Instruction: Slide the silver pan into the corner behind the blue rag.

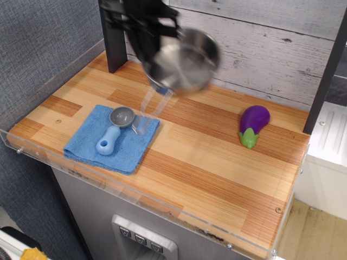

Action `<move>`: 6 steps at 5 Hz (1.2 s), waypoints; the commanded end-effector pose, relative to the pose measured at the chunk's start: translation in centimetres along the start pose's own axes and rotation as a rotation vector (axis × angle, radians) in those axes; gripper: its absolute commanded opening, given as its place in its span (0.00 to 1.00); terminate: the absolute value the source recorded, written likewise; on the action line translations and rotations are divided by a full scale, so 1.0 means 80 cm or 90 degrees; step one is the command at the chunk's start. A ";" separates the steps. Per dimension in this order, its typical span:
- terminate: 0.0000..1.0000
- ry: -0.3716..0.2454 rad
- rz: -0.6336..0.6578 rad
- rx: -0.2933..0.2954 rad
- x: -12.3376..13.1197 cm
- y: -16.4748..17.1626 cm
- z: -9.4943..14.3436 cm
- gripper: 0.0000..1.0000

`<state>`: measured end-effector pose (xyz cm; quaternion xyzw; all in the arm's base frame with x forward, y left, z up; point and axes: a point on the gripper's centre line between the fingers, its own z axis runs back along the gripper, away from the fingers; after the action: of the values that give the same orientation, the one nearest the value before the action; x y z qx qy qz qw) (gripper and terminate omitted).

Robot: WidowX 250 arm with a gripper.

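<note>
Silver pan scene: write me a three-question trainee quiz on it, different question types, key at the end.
1. True or false: the silver pan lies flat on the blue rag.
2. Multiple choice: what rests on the blue rag? A) the purple eggplant toy B) the blue-handled scoop C) nothing
3. Fill in: the eggplant toy lies near the table's ___ side in this view.

Key:
1. False; the pan is blurred and tilted, carried by the gripper near the dark post.
2. B; the scoop lies on it.
3. Right.
</note>
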<state>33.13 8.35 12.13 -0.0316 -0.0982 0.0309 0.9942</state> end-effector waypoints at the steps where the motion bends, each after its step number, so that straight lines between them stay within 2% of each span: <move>1: 0.00 0.017 0.080 0.034 0.010 0.093 -0.014 0.00; 3: 0.00 0.057 0.108 0.035 0.014 0.127 -0.046 0.00; 5: 0.00 0.095 0.120 0.040 0.015 0.143 -0.077 0.00; 6: 0.00 0.102 0.119 0.043 0.014 0.146 -0.079 0.00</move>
<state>35.54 18.88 3.30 -0.0190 0.0130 0.1185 0.9927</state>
